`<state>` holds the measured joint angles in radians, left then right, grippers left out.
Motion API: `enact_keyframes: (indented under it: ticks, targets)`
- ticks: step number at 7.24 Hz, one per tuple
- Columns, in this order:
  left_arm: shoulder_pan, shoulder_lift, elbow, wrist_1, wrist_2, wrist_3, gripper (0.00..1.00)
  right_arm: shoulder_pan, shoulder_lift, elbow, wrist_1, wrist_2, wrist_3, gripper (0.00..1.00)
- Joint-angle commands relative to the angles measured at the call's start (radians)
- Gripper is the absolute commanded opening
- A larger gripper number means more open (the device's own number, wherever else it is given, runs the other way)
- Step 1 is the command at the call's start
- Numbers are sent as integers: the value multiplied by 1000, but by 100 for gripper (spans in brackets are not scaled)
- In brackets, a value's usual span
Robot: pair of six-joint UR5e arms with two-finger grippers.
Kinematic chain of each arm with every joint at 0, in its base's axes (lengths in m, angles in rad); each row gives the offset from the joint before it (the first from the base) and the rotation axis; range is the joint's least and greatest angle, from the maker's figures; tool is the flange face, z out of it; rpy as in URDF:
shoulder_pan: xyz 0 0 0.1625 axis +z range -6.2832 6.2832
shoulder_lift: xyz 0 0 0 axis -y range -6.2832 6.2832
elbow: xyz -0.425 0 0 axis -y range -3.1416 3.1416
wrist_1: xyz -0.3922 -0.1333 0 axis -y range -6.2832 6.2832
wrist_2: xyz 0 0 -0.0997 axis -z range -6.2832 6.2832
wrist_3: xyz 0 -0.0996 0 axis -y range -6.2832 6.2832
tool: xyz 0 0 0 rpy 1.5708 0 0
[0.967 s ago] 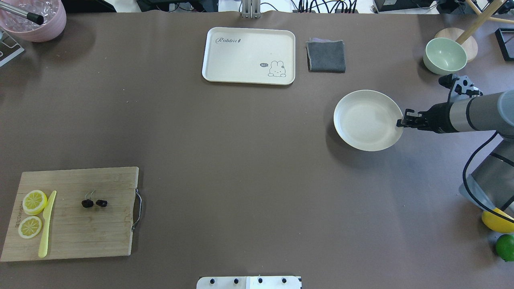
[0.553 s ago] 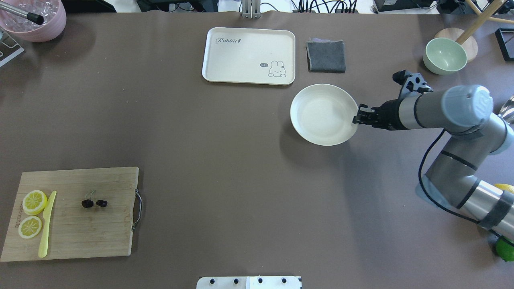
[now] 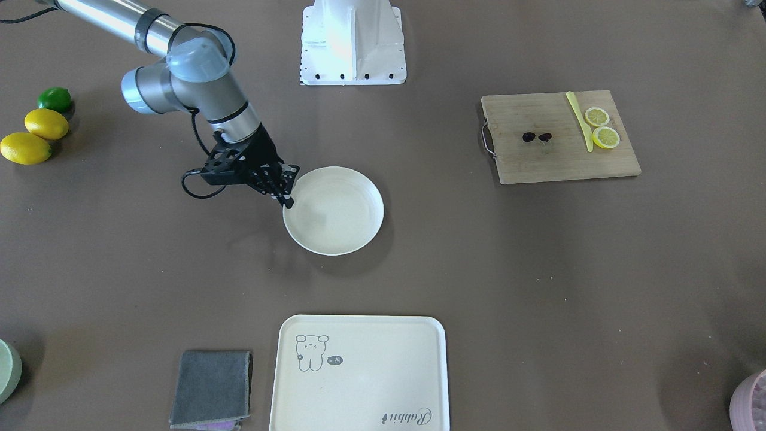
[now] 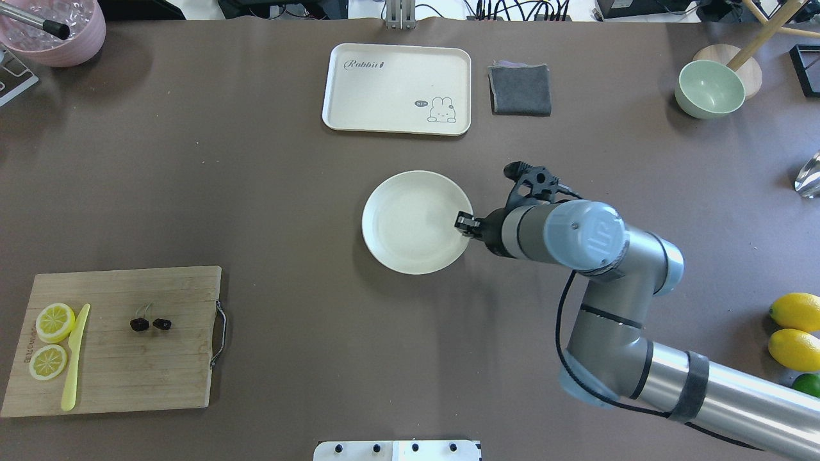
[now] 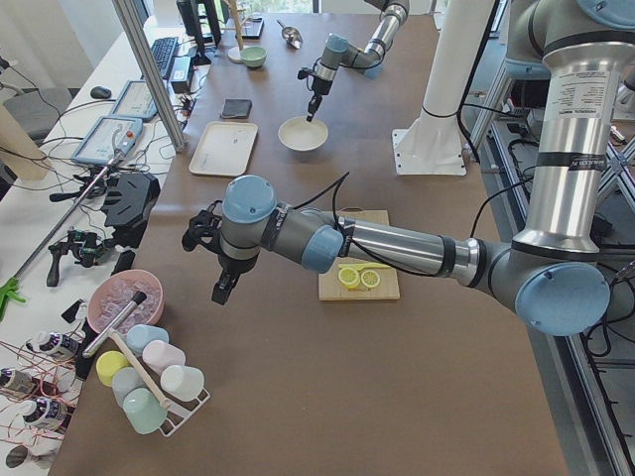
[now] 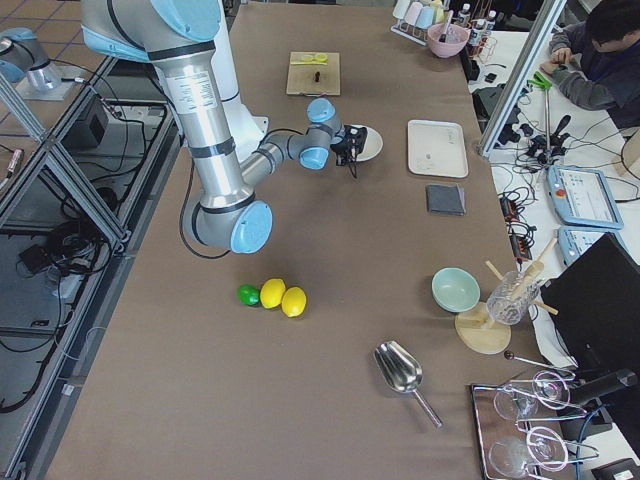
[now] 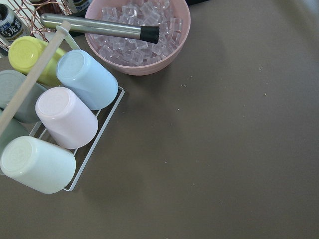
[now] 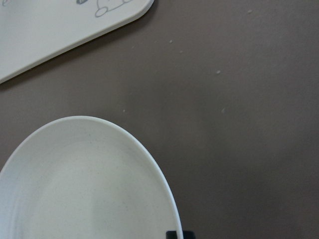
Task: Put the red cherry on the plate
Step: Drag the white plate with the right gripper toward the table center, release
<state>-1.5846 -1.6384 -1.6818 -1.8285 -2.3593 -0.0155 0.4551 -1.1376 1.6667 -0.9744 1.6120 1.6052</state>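
Note:
The red cherry, a dark pair on thin stems, lies on the wooden cutting board at the near left, also seen as the cherry in the front-facing view. The round cream plate is at the table's middle. My right gripper is shut on the plate's right rim; the right wrist view shows the plate with a fingertip at its edge. My left gripper hangs over the table's far left end beyond the board, seen only from the side, so I cannot tell whether it is open.
On the board also lie two lemon slices and a yellow knife. A rabbit tray, grey cloth and green bowl line the far side. Lemons sit near right. A pink ice bowl and cup rack are below my left wrist.
My right arm has carried the plate from the right side of the table leftward and nearer, to the middle. The cherry and board have not moved.

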Motion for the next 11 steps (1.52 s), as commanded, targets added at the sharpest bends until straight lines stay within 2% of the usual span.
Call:
enact_keyframes:
  ticks: [1, 2, 3, 4, 6, 7, 8, 9, 11]
  targets:
    - [0, 0, 2, 0, 0, 0, 98, -99, 93, -7, -96, -104, 51, 0]
    - [0, 0, 1, 0, 0, 0, 98, -113, 93, -7, -96, -122, 51, 9]
    - [0, 0, -1, 0, 0, 0, 98, -113, 91, -2, -101, -150, 51, 73]
    - [0, 0, -1, 0, 0, 0, 98, -107, 91, 4, -110, -171, 42, 100]
    - [0, 0, -7, 0, -12, -12, 99, -40, 90, 46, -150, -124, -5, 100]
    - [15, 0, -41, -6, -96, -128, 99, 29, 85, 103, -246, -28, -74, 100]
    - [85, 85, -108, -109, -100, -258, 99, 118, 76, 161, -359, 80, -147, 100]
    - [162, 124, -149, -243, -100, -476, 99, 223, 55, 213, -445, 198, -282, 100]
    - [361, 187, -208, -453, -86, -805, 98, 400, -16, 222, -461, 384, -513, 100]
